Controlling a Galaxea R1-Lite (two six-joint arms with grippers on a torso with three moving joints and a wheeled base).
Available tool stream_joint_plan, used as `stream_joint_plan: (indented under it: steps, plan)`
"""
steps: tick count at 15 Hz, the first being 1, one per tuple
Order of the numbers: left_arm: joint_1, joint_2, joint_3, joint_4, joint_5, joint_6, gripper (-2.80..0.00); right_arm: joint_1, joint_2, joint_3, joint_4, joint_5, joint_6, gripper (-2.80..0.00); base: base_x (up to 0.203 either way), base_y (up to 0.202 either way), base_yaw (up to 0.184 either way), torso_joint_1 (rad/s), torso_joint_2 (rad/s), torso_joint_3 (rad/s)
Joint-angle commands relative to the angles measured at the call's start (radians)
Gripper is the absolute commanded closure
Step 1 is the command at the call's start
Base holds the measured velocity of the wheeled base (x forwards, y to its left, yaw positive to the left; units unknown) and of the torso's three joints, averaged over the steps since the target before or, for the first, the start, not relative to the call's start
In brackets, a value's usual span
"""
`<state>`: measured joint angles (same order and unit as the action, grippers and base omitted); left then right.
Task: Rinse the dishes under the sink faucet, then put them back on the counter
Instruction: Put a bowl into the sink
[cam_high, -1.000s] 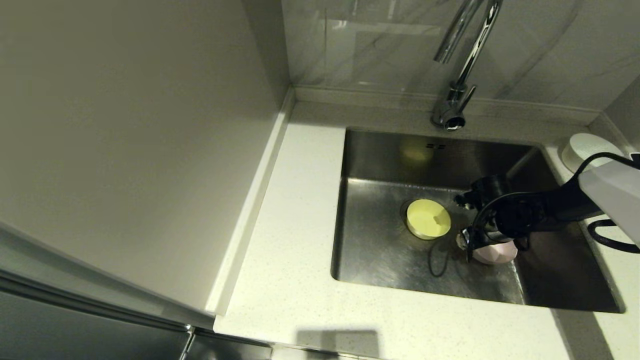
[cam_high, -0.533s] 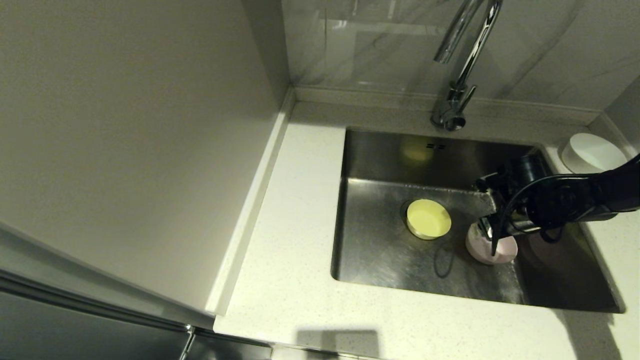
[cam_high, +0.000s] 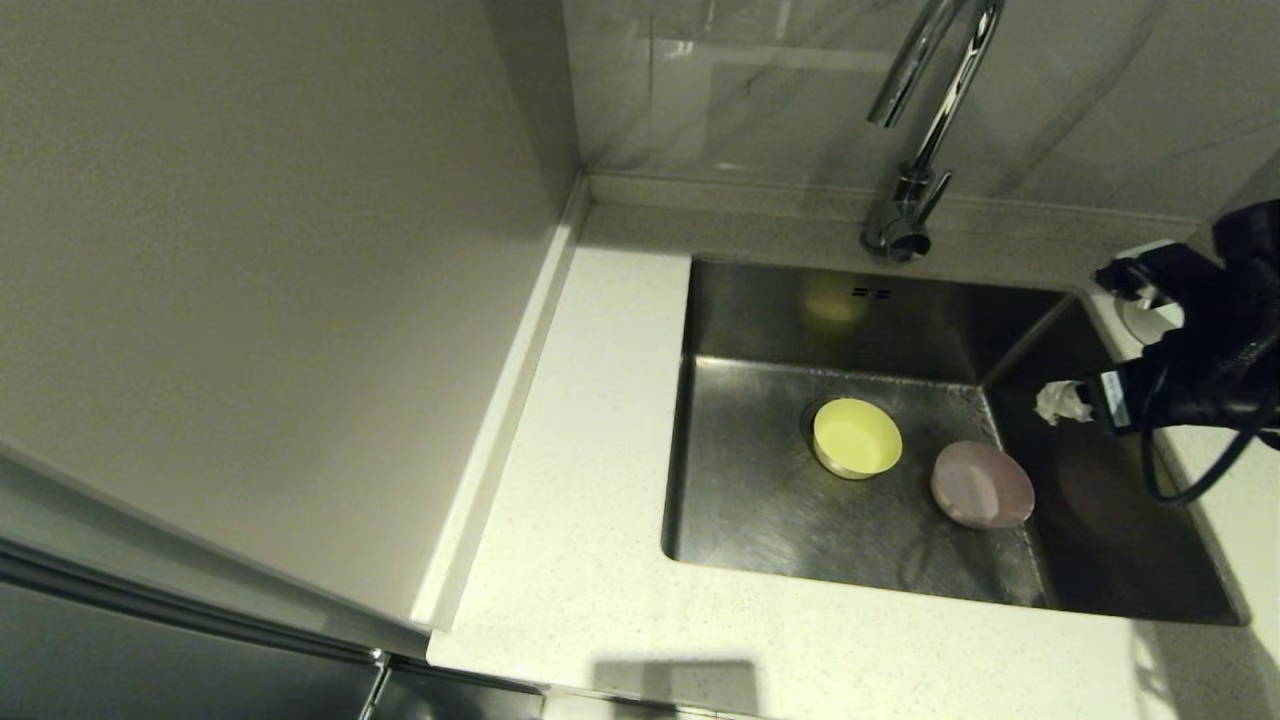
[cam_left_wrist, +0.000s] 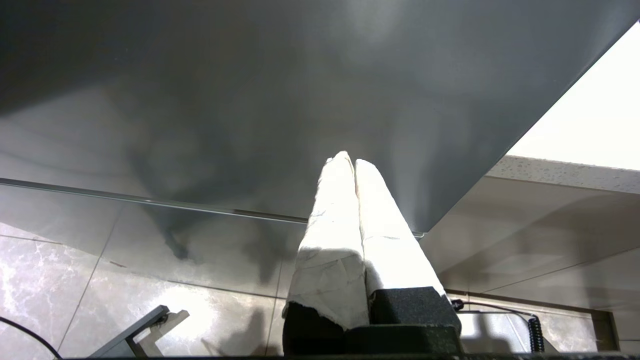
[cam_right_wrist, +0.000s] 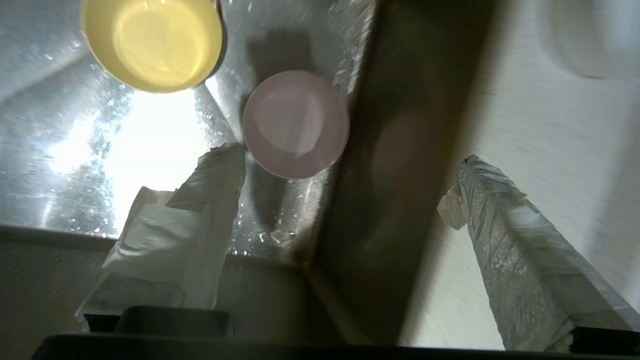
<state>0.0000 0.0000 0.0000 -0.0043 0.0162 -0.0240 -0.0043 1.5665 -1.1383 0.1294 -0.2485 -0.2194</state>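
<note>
The yellow-green bowl (cam_high: 857, 437) sits over the drain on the floor of the sink (cam_high: 760, 500), opening up. To its right, near the sink's right wall, lies the pale pink bowl (cam_high: 982, 484). My right gripper (cam_right_wrist: 346, 156) hangs open and empty over the sink's right rim, above and to the right of the pink bowl, with one taped fingertip (cam_high: 1060, 402) showing. The white bowl (cam_high: 1148, 322) stands on the counter (cam_high: 600, 500) at the far right, mostly hidden by my right arm. My left gripper (cam_left_wrist: 349, 160) is shut on nothing, down by a dark cabinet panel.
The chrome faucet (cam_high: 915, 130) rises behind the sink's back edge, its spout arching over the basin. A tall grey wall panel (cam_high: 280, 300) borders the counter on the left. Black cables loop off my right wrist (cam_high: 1190, 470).
My right gripper has lifted away from the pink bowl, moving up and to the right to the sink's rim. The pink bowl stays on the sink floor.
</note>
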Motion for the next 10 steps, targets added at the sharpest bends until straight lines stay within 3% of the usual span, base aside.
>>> stream_joint_plan:
  steps: [1, 5, 6, 10]
  plan:
    - [0.000, -0.002, 0.000, 0.000, 0.001, -0.001, 0.00, -0.004, -0.206, 0.065, 0.000, -0.001, -0.004, -2.80, 0.000, 0.000, 0.000, 0.000, 0.00, 0.000]
    - [0.000, -0.002, 0.000, 0.000, 0.001, -0.001, 0.00, -0.018, -0.401, 0.180, 0.000, -0.004, -0.007, -2.80, 0.000, 0.000, 0.000, 0.000, 0.00, 0.000]
    - [0.000, -0.002, 0.000, 0.000, 0.001, -0.001, 0.00, -0.029, -0.429, 0.207, 0.000, -0.004, -0.010, 0.00, 0.000, 0.000, 0.000, 0.000, 0.00, 0.000]
    - [0.000, -0.002, 0.000, 0.000, 0.001, -0.001, 0.00, -0.075, -0.462, 0.218, 0.006, -0.004, -0.009, 0.00, 0.000, 0.000, 0.000, 0.000, 0.00, 0.000]
